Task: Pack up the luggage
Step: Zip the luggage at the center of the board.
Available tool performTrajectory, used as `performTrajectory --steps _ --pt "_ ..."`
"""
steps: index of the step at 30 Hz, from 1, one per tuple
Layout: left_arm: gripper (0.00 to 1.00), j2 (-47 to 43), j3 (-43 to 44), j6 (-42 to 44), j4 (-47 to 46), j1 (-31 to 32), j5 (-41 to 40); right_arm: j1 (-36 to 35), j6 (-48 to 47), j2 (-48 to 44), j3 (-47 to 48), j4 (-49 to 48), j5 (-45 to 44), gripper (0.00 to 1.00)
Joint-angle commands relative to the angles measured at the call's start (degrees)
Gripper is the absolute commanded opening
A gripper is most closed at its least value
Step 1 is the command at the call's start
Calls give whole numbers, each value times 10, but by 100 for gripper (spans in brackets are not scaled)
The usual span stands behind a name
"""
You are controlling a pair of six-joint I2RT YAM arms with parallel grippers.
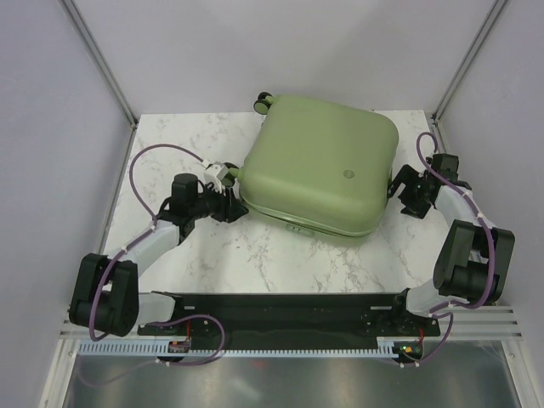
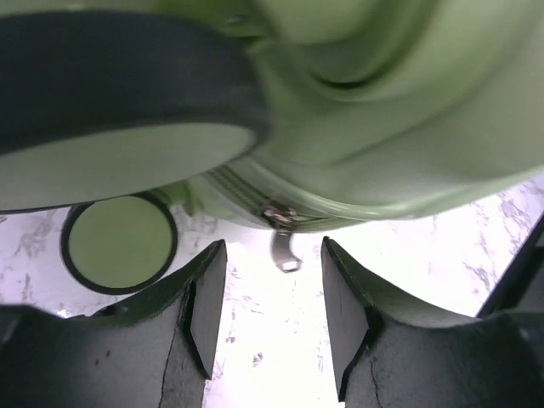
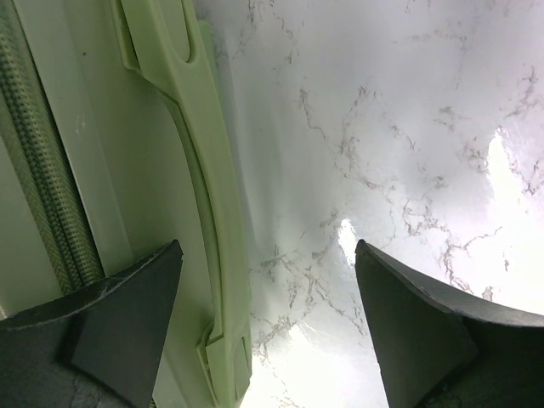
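Luggage point(image 1: 319, 161) closed on the worktop point(image 1: 255, 255) between my hands.
Left hand point(image 2: 268, 314) gapes empty just short of its zipper pull point(image 2: 285, 246); right hand point(image 3: 268, 331) spreads wide beside its handle point(image 3: 204, 170).

The white, marble-patterned desk point(image 1: 255, 255) bears the closed sage-green luggage point(image 1: 319, 161), lying flat toward its far edge, logo side up, wheels at the left.

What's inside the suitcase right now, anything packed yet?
Cannot tell. The suitcase lies closed on the table, shell up, so its inside is covered. Only its outside shows, with the zipper pull hanging at the seam.
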State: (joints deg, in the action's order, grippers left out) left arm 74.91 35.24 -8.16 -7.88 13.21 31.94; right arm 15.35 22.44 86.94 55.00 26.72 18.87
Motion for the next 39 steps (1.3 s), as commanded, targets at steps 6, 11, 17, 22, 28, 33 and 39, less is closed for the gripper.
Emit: performTrajectory --steps 6,11,17,22,28,33,39 --pt "59 -30 17 81 26 -1 31 -24 -2 12 30 8 88 91" --pt "59 17 40 81 13 -2 39 -23 -3 18 38 8 93 91" --pt "51 32 50 109 4 -2 36 -24 -9 16 41 8 95 91" --pt "10 23 47 105 1 -1 50 -24 -7 15 39 8 94 91" --pt "2 -19 33 100 5 4 54 -24 1 15 41 10 79 91" --pt "2 -72 36 95 34 17 69 -24 13 12 41 10 59 91" --pt "2 -120 28 116 100 60 44 -24 21 11 41 10 57 91"
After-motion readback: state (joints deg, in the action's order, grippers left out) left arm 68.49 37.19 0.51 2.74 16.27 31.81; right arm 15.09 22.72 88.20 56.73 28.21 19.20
